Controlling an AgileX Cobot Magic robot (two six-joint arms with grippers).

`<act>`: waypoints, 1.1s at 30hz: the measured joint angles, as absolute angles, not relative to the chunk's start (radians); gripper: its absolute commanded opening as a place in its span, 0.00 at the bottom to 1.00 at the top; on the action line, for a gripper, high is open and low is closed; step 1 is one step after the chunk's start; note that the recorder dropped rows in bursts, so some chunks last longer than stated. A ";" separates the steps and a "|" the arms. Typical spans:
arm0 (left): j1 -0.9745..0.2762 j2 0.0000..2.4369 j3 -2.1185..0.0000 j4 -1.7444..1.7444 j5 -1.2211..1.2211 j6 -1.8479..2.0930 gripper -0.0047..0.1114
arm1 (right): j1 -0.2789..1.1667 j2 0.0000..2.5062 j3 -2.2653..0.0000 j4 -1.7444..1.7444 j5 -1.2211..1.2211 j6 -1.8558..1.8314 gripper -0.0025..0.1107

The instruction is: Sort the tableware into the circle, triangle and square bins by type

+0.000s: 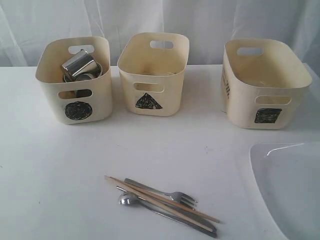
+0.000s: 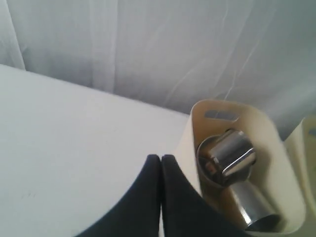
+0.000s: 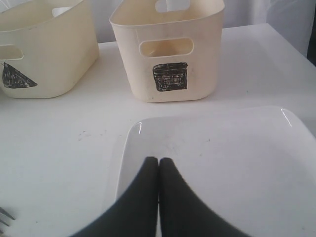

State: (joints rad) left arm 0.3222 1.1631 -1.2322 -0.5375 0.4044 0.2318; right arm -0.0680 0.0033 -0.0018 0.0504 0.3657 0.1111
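Three cream bins stand in a row: the circle bin point(image 1: 75, 80) holds shiny steel mugs point(image 1: 79, 64), the triangle bin point(image 1: 152, 72) is in the middle, the square bin point(image 1: 262, 82) on the right. A fork point(image 1: 172, 194), spoon point(image 1: 131, 200), knife point(image 1: 197, 225) and chopsticks point(image 1: 160, 200) lie piled at the front. A large white plate point(image 1: 292, 187) sits at the front right. My left gripper point(image 2: 161, 157) is shut and empty beside the circle bin point(image 2: 276, 163), with the mugs point(image 2: 227, 155) in sight. Above the plate point(image 3: 222, 163), my right gripper point(image 3: 158, 159) is shut and empty.
A white curtain point(image 1: 160, 20) hangs behind the bins. The white tabletop point(image 1: 55, 165) runs wide on the left. Neither arm shows in the exterior view.
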 measured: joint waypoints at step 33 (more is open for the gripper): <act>0.192 0.622 -0.658 -0.521 0.247 0.611 0.04 | -0.068 0.003 -0.002 0.050 0.366 0.111 0.02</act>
